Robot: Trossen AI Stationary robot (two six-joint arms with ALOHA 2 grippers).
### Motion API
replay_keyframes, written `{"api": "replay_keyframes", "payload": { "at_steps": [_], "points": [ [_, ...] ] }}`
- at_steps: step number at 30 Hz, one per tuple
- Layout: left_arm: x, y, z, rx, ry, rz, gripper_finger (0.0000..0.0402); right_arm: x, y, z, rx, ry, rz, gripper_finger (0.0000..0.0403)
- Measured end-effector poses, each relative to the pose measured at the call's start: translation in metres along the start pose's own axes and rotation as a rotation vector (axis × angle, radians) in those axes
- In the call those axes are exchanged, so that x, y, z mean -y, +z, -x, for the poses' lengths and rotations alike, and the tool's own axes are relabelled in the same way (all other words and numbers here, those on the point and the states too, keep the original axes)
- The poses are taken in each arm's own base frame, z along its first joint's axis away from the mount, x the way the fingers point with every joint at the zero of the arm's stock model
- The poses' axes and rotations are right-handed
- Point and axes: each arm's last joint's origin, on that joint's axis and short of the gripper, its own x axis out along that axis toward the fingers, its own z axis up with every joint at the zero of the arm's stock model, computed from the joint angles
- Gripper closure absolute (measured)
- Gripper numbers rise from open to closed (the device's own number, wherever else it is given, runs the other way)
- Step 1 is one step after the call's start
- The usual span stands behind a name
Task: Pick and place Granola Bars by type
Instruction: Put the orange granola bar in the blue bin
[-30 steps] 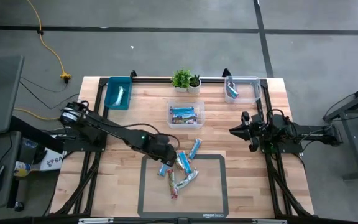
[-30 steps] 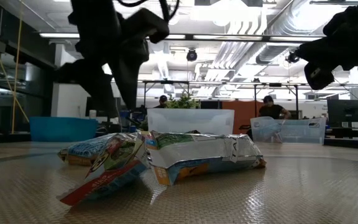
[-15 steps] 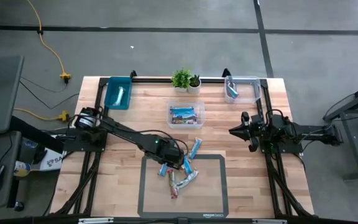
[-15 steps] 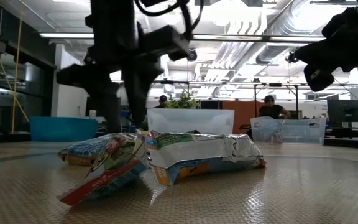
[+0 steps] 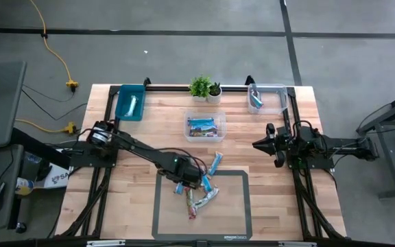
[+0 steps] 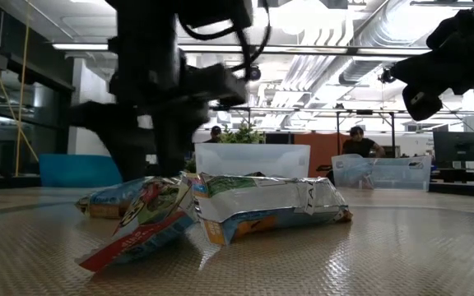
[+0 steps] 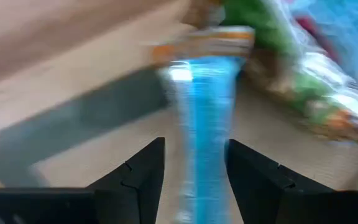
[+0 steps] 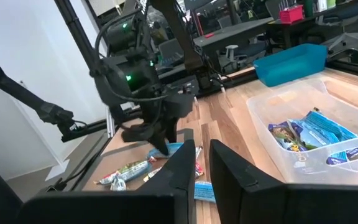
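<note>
The light blue bar (image 7: 204, 124) I am working on lies lengthwise in the gap between my left gripper's (image 7: 194, 171) two dark fingers (image 7: 143, 173), which stand apart on either side of it. I cannot tell from my views whether either finger touches the wrapper. Just past the fingertips, at the far end of that bar, sits an orange-edged wrapper, and beyond it to one side a green and multicoloured bar (image 7: 309, 106). These belong to the loose pile of granola bars (image 5: 199, 189) on the grey mat (image 5: 235, 219) at the near middle of the table (image 5: 273, 206). From table height I see the pile as a red-and-green wrapper (image 6: 142, 226) leaning against a silver, green and orange one (image 6: 262, 205), with the left arm (image 6: 159, 90) standing directly behind them.

Farther out from the left fingers, one blue bar (image 5: 215, 163) lies just off the mat's far edge. Beyond it a clear bin (image 5: 205, 126) holds sorted bars, a blue bin (image 5: 130, 103) at the far left corner holds one pale bar, and a second clear bin (image 5: 266, 98) at the far right holds blue ones. Two small plants (image 5: 204, 88) stand between those far bins.

My right gripper (image 5: 258, 144) waits well apart from the pile, above the table's right side, its fingers (image 8: 229, 177) drawn close together and holding nothing.
</note>
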Motion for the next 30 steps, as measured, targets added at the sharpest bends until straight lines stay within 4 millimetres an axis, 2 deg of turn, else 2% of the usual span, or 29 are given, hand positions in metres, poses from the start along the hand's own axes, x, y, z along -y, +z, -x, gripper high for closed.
{"api": "replay_keyframes", "payload": {
  "at_steps": [11,23,28,30],
  "points": [
    [0.003,0.000,-0.010,-0.006,0.004,0.000,0.0245,0.000,-0.001,0.000,-0.007,-0.002,-0.001,0.0368],
    [0.001,-0.001,-0.010,-0.023,0.013,-0.011,0.0349,0.000,0.000,0.000,-0.005,-0.001,-0.001,0.0367],
    [0.001,0.000,-0.007,-0.024,0.005,-0.023,0.0363,0.000,0.000,0.000,-0.005,-0.002,-0.001,0.0368],
    [-0.001,0.000,0.000,-0.024,0.006,-0.022,0.0361,0.000,0.000,0.000,-0.005,-0.001,-0.001,0.0370]
  ]
}}
